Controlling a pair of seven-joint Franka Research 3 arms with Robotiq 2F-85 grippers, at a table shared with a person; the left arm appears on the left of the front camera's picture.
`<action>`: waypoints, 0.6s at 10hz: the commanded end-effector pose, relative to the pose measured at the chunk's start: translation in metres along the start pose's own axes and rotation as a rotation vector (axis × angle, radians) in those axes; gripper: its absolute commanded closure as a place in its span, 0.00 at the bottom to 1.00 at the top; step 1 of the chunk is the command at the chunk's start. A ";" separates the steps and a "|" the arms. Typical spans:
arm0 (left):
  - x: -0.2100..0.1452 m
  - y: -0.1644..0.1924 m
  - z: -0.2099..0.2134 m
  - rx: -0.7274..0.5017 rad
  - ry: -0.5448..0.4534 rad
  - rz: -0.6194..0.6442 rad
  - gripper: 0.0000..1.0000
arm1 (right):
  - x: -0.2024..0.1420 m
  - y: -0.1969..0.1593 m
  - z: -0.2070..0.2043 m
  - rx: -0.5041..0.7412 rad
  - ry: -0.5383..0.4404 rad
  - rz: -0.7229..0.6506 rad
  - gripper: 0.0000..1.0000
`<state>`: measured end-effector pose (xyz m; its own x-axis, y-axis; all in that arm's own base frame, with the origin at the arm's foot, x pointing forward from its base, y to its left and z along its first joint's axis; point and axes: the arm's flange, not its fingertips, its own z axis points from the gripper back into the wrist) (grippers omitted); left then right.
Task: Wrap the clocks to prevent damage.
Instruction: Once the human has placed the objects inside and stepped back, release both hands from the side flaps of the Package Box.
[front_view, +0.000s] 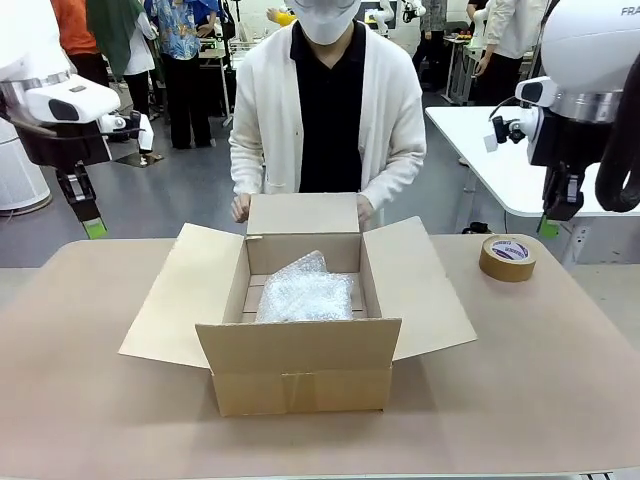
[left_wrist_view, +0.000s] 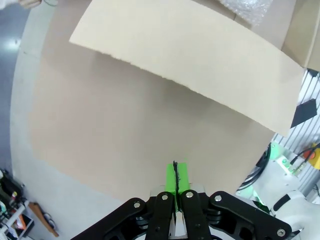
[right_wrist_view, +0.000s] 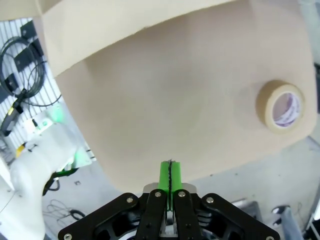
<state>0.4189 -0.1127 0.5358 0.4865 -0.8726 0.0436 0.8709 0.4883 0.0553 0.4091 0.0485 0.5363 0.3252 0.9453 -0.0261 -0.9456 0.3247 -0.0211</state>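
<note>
Your left pincer (front_view: 94, 228) hangs in the air above the far left edge of the bench (front_view: 80, 400). Its green pads are pressed together with nothing between them. Your right pincer (front_view: 548, 228) hangs likewise above the far right edge, pads flat together and empty — neither touches anything.

Between the two pincers, lower than both and at the middle of the bench, stands an open cardboard box (front_view: 300, 375) with its side flaps spread outward. Inside it, on the box floor and toward the back, lies the bubble-wrapped bundle (front_view: 305, 292). The wrap is cloudy and you cannot tell what is within. The bundle is well apart from either pincer: down and to the right of the left one, down and to the left of the right one.

A person in a cream cardigan over a dark top stands beyond the box, across the bench from you. One hand (front_view: 241, 208) and the other hand (front_view: 364, 211) rest at the two ends of the box's far flap, which stands upright.

A tape roll (front_view: 508, 257) lies flat on the bench just below the right pincer and a little inward of it. It is near the box's right flap but apart from it.

Along the left pincer's fingers, bare bench lies beneath the closed tips. The box's left flap spreads beyond them, with a corner of bubble wrap past it. Along the right pincer's fingers — bare bench under the tips, the tape roll off to one side, the flap's edge farther on.
</note>
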 end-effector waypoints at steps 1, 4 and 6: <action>-0.001 -0.008 -0.010 0.030 -0.005 -0.078 1.00 | -0.007 0.004 -0.006 0.065 -0.003 0.018 0.99; 0.004 -0.004 -0.006 0.005 -0.004 -0.033 1.00 | -0.004 0.002 -0.003 0.027 0.006 0.004 0.99; 0.004 -0.004 -0.006 0.005 -0.004 -0.033 1.00 | -0.004 0.002 -0.003 0.027 0.006 0.004 0.99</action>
<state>0.4172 -0.1191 0.5284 0.4443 -0.8949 0.0413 0.8927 0.4461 0.0636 0.4050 0.0451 0.5338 0.3180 0.9473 -0.0375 -0.9476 0.3188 0.0175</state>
